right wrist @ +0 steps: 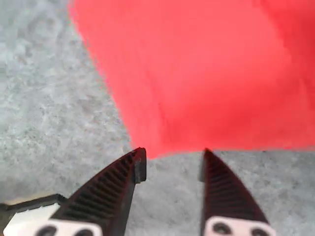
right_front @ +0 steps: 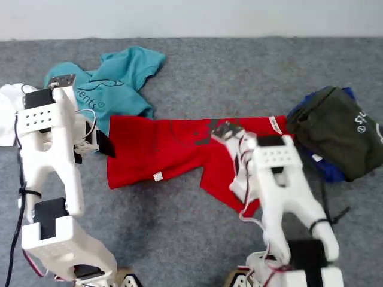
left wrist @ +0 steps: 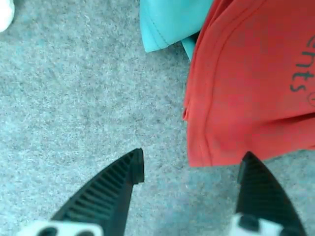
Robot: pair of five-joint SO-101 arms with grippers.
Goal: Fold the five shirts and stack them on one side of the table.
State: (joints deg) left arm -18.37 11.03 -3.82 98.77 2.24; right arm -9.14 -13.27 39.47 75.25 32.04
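The left pincer [left wrist: 192, 164] stands with its jaws apart over the bench [left wrist: 74, 98], a corner of the red shirt [left wrist: 246, 88] just between the tips. The right pincer [right wrist: 172, 160] is likewise spread, its tips at the hem and gripping nothing. The red shirt lies spread across the middle of the bench, one sleeve trailing toward 5 o'clock. A teal shirt [right_front: 119, 78] lies crumpled at 11 o'clock, touching it. A white shirt [right_front: 7, 113] sits at 9 and a folded pile [right_front: 335, 125] at 3. The cloth looks light and limp and likely to drag on the rough cover, so pinching the hem corners through both layers seems best.
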